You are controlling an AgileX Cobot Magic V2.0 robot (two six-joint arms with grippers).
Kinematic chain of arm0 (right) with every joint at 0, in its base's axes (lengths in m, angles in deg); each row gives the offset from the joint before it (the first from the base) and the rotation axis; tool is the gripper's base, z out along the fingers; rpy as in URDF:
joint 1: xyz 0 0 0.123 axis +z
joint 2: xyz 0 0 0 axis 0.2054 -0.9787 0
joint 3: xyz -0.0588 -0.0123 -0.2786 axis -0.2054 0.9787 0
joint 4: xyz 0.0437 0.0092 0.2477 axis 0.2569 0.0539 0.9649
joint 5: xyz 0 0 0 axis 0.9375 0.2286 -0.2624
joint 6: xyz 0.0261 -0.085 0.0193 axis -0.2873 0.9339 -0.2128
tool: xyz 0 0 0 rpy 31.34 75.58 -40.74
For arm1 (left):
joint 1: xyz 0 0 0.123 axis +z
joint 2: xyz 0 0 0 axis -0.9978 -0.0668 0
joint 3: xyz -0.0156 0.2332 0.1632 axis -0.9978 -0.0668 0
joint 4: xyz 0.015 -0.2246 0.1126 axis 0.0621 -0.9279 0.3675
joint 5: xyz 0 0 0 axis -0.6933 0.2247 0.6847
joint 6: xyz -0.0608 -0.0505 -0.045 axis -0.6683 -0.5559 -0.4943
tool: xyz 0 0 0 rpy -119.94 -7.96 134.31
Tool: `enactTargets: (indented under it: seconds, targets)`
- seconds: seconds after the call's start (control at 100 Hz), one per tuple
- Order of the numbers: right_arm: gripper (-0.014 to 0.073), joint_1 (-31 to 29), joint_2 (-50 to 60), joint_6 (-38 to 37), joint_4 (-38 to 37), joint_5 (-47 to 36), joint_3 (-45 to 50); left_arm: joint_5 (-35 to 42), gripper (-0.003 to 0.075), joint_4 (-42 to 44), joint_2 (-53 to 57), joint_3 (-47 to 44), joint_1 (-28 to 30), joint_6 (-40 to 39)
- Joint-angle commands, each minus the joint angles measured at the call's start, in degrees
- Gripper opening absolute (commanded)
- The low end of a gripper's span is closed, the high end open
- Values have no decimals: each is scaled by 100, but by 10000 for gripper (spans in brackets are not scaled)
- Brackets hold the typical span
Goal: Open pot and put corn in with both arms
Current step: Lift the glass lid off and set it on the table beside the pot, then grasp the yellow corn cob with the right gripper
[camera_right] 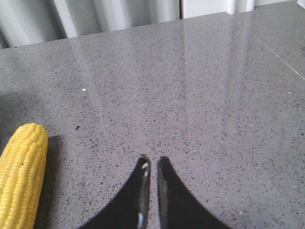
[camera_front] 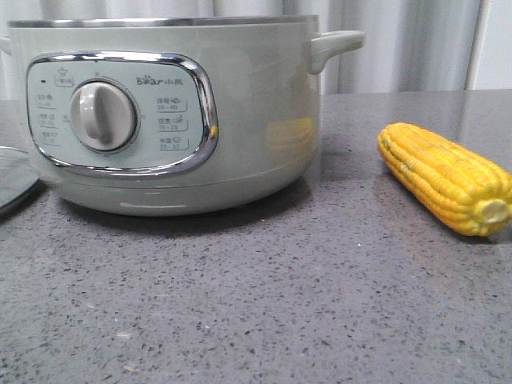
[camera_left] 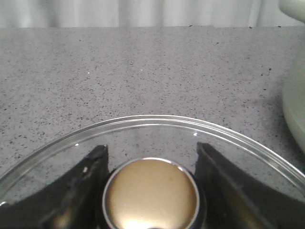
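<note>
Left gripper: black fingers spread either side of a round brass-coloured knob on a clear glass lid; whether the pads actually press the knob cannot be told; the lid appears to lie on the grey speckled stone countertop, its edge showing left of the pot in the front view. Right gripper: black fingers closed to a thin slit, empty, above bare countertop. Bright yellow corn cob: lying on its side right of the pot and apart from it, pale stub end toward the camera; probably light, stiff, ridged; best taken across the middle. Large pale sage-green electric pot: upright, steel rim uncovered.
</note>
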State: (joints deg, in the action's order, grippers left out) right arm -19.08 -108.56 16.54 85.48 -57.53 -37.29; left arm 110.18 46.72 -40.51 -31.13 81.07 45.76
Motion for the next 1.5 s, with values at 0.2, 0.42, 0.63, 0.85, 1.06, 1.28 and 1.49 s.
enactTargets:
  seconds: [0.2, 0.42, 0.63, 0.85, 1.06, 1.28, 1.49]
  targets:
    - [-36, 176, -96, 21, -18, -73, -166, 492, 436, 69, 266, 176, -31, -48]
    - [143, 601, -277, 52, -18, 628, -518, 219, 443, -22, 985, 254, -31, -48]
    - [247, 1230, -1168, 111, 159, 1463, -1471, 55, 442, -22, 1893, 279, -31, -48]
    - [253, 1953, -2565, 111, 274, 1715, -2434, -1037, 442, -22, 2723, 696, -31, -48]
    - [407, 2328, -4029, 111, 274, 2037, -3254, -1088, 442, -11, 3131, 929, -31, -48]
    - [412, 2351, -5156, 111, 366, 2564, -3870, -1167, 442, -11, 3175, 939, -31, -48]
    - [412, 2351, -5701, 111, 558, 2733, -4023, -1181, 442, -11, 3175, 939, -31, -48]
